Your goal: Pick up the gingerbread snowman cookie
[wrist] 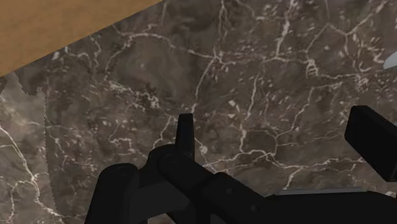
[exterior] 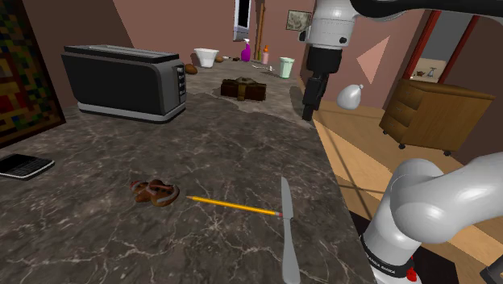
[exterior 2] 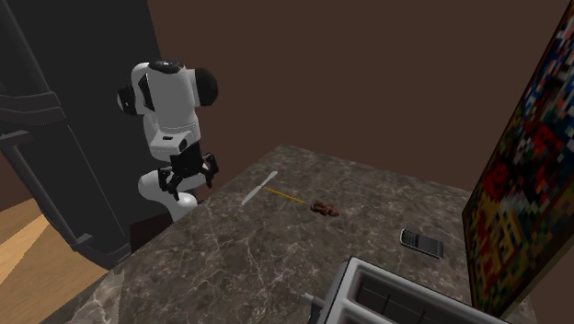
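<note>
The gingerbread snowman cookie (exterior: 153, 192) (exterior 2: 324, 208) is small, brown and lies flat on the dark marbled counter (exterior: 201, 145). My black gripper (exterior: 310, 101) (exterior 2: 189, 175) hangs in the air over the counter's edge toward the shoulder view's right, well apart from the cookie and farther back. In the wrist view my gripper (wrist: 280, 137) looks down on bare marble, its fingers (wrist: 185, 130) standing apart with nothing between them. It is open.
A yellow pencil (exterior: 232, 206) and a grey knife (exterior: 287, 230) lie beside the cookie. A black toaster (exterior: 125, 81) and a phone (exterior: 24, 165) sit at the shoulder view's left. A brown box (exterior: 243, 89), bowl (exterior: 207, 56) and bottles stand at the back.
</note>
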Controlling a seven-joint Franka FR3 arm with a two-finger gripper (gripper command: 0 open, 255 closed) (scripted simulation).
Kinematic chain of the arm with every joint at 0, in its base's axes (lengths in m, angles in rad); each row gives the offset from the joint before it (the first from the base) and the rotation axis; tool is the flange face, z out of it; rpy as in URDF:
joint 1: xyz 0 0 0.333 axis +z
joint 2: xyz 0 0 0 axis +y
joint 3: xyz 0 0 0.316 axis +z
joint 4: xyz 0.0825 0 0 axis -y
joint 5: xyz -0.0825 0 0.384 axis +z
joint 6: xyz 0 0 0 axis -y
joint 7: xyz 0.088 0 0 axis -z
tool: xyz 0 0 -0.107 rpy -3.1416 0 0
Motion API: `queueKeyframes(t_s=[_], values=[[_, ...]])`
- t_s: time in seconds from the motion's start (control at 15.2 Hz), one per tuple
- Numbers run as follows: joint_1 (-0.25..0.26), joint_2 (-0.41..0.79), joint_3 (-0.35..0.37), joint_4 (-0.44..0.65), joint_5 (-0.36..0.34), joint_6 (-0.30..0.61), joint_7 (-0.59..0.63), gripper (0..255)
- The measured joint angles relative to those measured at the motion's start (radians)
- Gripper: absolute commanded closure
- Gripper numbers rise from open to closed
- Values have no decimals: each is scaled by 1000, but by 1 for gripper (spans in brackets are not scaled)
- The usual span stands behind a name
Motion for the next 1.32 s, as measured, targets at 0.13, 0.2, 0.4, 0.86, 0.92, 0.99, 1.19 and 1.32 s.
queueKeyframes(t_s=[0.13,0.2,0.4,0.86,0.92,0.99,1.19,1.32], values=[[4,8,9,1,7,6,8,0],[9,20,21,4,16,16,18,0],[27,80,71,19,49,60,60,0],[65,251,198,109,110,146,171,0],[70,275,215,121,115,159,186,0],[73,304,232,141,118,169,201,0],[83,394,284,201,121,201,249,0],[90,452,317,235,118,226,282,0]])
